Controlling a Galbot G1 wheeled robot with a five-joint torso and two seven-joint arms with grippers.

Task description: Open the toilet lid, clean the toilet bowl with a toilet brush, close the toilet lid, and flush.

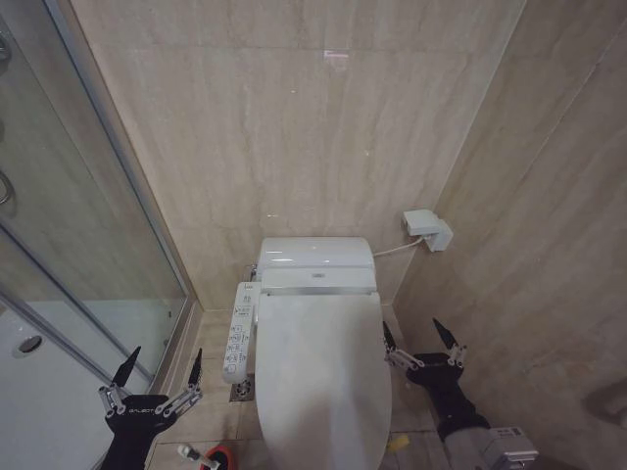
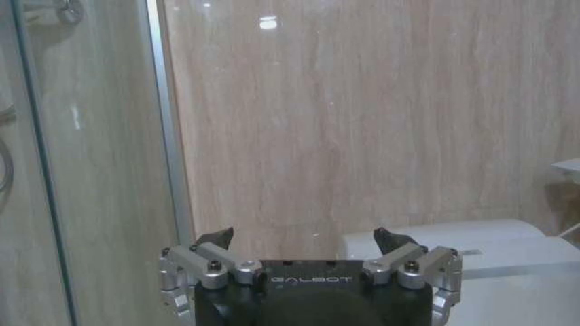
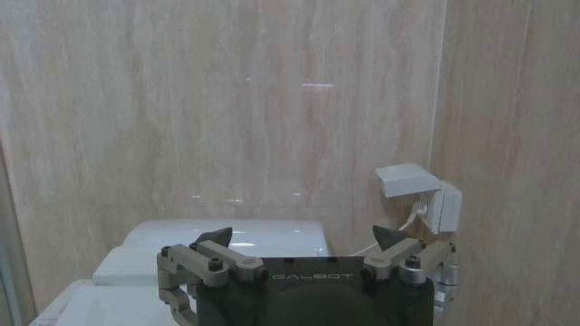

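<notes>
The toilet lid [image 1: 318,382] lies shut, a glossy white oval below the tank [image 1: 315,257], and it hides the toilet bowl. A yellow-green strap [image 1: 397,443] sticks out at its near right edge. On the floor left of the toilet stands a red holder [image 1: 219,456]. The white handle of the toilet brush [image 1: 190,453] pokes out of it, and the bristle head is hidden. My left gripper [image 1: 162,364] [image 2: 303,239] hovers open left of the lid, above the floor. My right gripper [image 1: 423,338] [image 3: 303,238] hovers open just right of the lid. Both are empty.
A white control panel [image 1: 238,333] runs along the toilet's left side, with a floor drain [image 1: 243,390] below it. A glass shower door [image 1: 88,245] closes in the left. A white wall box [image 1: 428,229] [image 3: 422,190] with a cable sits on the right wall, which stands close.
</notes>
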